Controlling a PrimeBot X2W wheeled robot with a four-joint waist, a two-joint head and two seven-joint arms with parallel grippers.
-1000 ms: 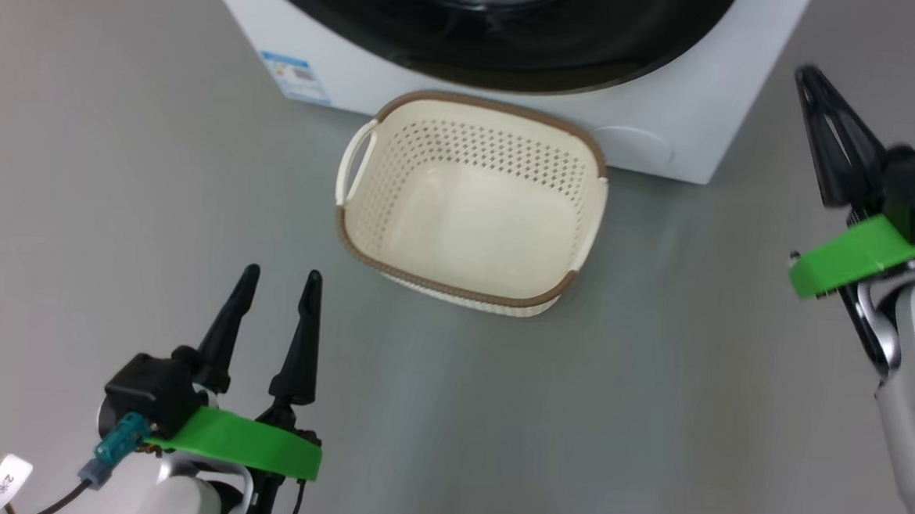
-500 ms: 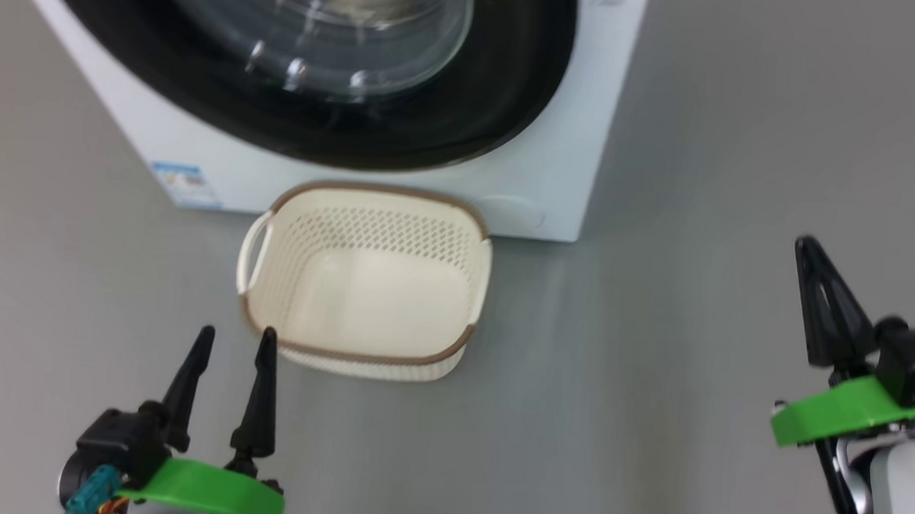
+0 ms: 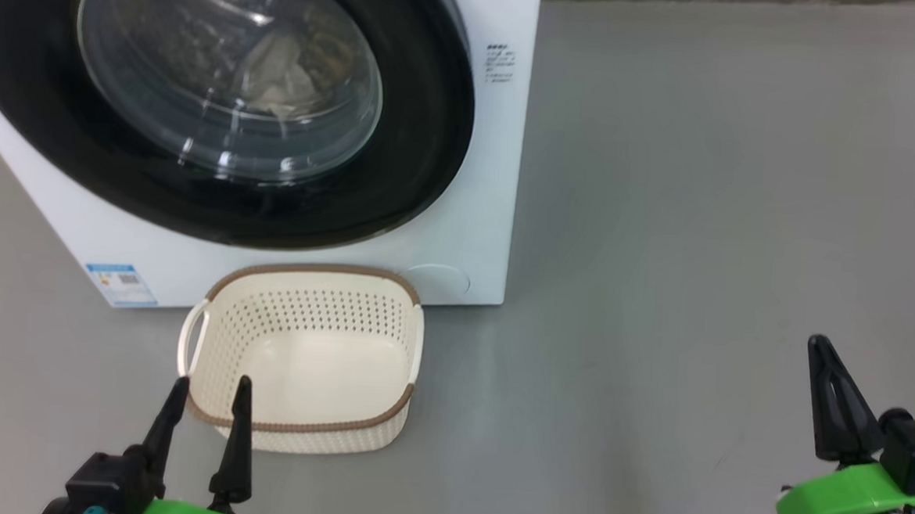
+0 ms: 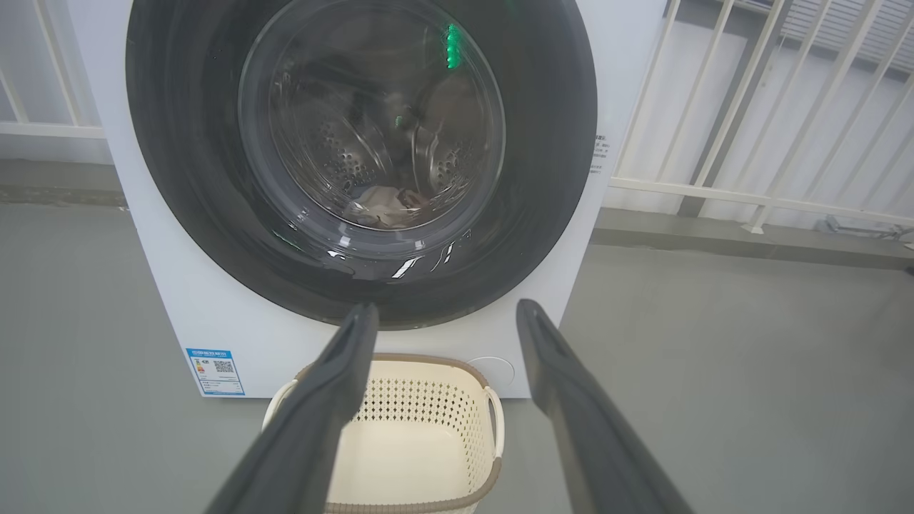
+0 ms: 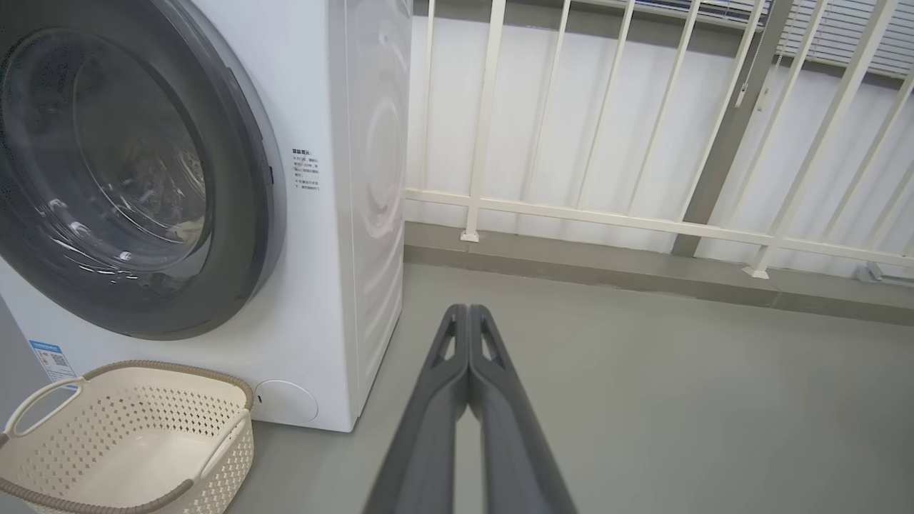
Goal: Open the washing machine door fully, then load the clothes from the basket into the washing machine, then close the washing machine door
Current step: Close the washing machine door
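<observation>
The white washing machine (image 3: 475, 211) stands at the upper left with its black-rimmed door (image 3: 425, 130) shut against the front. Pale clothes (image 3: 279, 75) lie in the drum behind the glass, and the left wrist view shows these clothes (image 4: 378, 203) too. The cream basket (image 3: 312, 267) sits on the floor against the machine's front with nothing in it. My left gripper (image 3: 210, 383) is open just before the basket's near rim, holding nothing. My right gripper (image 3: 817, 344) is shut and empty over bare floor far to the right. The left gripper (image 4: 446, 308) points at the door (image 4: 543, 178); the right gripper (image 5: 468, 310) points past the machine's side.
A blue label (image 3: 121, 284) and a round cover (image 3: 437, 279) sit low on the machine's front. A white railing (image 5: 571, 210) runs along the wall behind and right of the machine. Grey floor (image 3: 702, 223) spreads to the right.
The head camera has swung up and to the right, so the machine, basket and both grippers sit lower, and all but the right gripper further left. Neither gripper has changed its state.
</observation>
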